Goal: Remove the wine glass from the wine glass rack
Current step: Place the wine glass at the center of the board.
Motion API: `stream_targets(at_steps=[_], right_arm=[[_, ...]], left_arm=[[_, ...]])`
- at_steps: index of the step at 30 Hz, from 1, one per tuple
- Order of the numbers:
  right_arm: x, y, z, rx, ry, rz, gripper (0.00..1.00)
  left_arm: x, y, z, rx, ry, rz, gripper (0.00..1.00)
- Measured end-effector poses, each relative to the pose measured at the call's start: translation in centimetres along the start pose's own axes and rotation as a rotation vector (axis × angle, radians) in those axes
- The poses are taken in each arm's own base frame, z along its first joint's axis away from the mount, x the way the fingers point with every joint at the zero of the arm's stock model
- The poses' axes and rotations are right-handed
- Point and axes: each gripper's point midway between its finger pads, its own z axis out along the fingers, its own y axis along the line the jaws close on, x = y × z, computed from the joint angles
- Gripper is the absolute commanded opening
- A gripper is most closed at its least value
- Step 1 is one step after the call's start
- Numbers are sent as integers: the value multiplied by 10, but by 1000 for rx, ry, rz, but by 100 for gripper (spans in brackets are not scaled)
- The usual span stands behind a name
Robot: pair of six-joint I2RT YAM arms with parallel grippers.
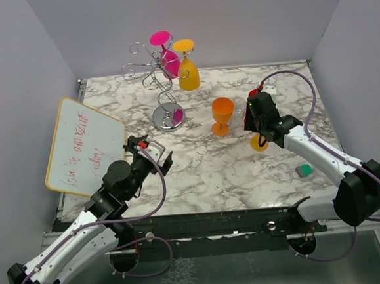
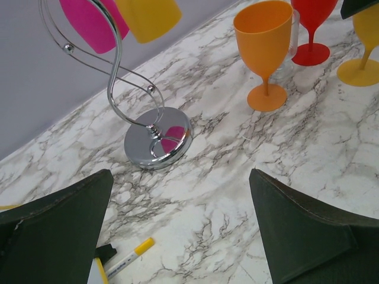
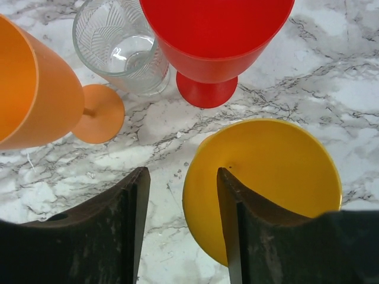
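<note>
Gleaming chrome near the tabletop's (image 1: pixel 212 173) rear edge, dangling a pink glass (image 1: pixel 168 59) and yellow glass (image 1: pixel 188 73): the wine glass rack (image 1: pixel 164 118). Showing left pincer (image 2: pixel 180 171) wide open, right pincer (image 3: pixel 182 171) half-open, both empty; catching a clear tumbler (image 3: pixel 121 47) from all views.

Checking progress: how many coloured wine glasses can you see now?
5. The pink glass and yellow glass hang on the wine glass rack; the orange glass, red glass and second yellow glass stand on the table by the right tool. More may be hidden.

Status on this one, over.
Left gripper open, empty. Right gripper open over standing yellow glass. Pink glass, hanging yellow glass on wine glass rack. Orange glass nearby, not blocking.
</note>
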Motion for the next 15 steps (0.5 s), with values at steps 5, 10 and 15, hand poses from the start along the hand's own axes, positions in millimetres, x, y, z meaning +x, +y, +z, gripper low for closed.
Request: stream_targets(at_steps=[5, 10, 15], right_arm=[[2, 0, -2, -6, 12, -13, 66], [-10, 6, -16, -61, 2, -35, 73], [-39, 16, -45, -162, -66, -33, 74]], left_arm=[[7, -3, 4, 1, 32, -28, 99], [10, -5, 7, 0, 74, -70, 99], [7, -6, 11, 4, 97, -100, 99]])
